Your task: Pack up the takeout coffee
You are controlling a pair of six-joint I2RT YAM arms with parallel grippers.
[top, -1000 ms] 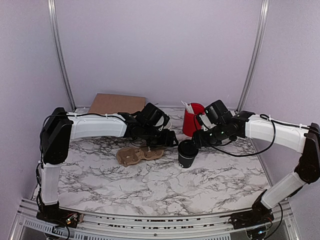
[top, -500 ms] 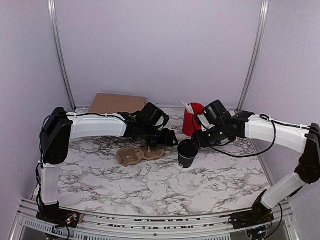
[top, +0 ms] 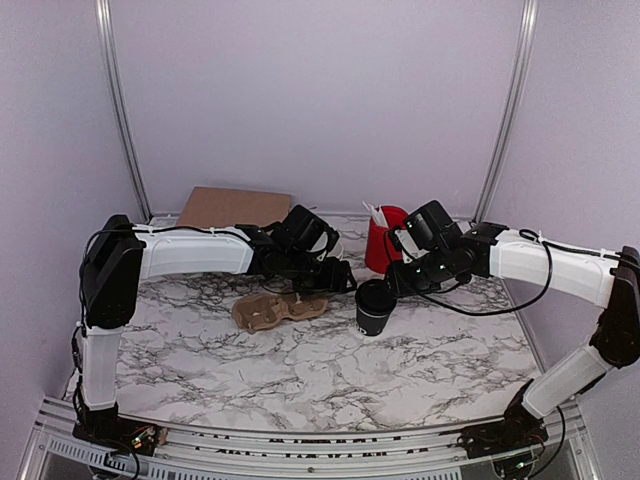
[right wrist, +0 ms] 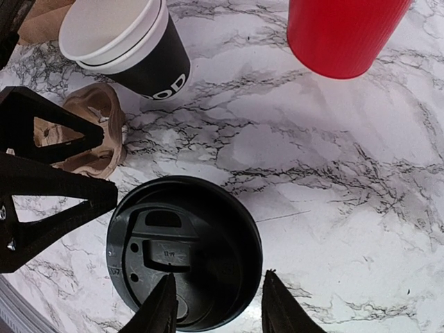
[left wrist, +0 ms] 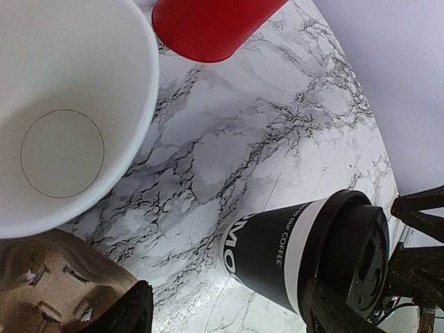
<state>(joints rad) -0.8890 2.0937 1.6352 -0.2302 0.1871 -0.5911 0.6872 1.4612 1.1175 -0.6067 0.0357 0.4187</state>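
The takeout coffee [top: 374,305], a black paper cup with white lettering and a black lid, stands on the marble table. It also shows in the left wrist view [left wrist: 291,250], and its lid shows in the right wrist view [right wrist: 184,250]. My right gripper [top: 396,281] is open just above the lid's right side, one fingertip [right wrist: 163,305] over the lid and the other past its rim; midpoint [right wrist: 218,309]. My left gripper [top: 338,277] is open and empty, low beside the cup's left; midpoint [left wrist: 232,312].
A brown pulp cup carrier [top: 275,310] lies left of the coffee. A stack of lidless white-rimmed black cups [right wrist: 132,48] stands behind the left gripper. A red cup of utensils [top: 385,238] stands at the back. A brown cardboard piece [top: 235,207] lies back left.
My right gripper has shifted slightly left, closer over the coffee's lid. The left arm and the cup have not moved.
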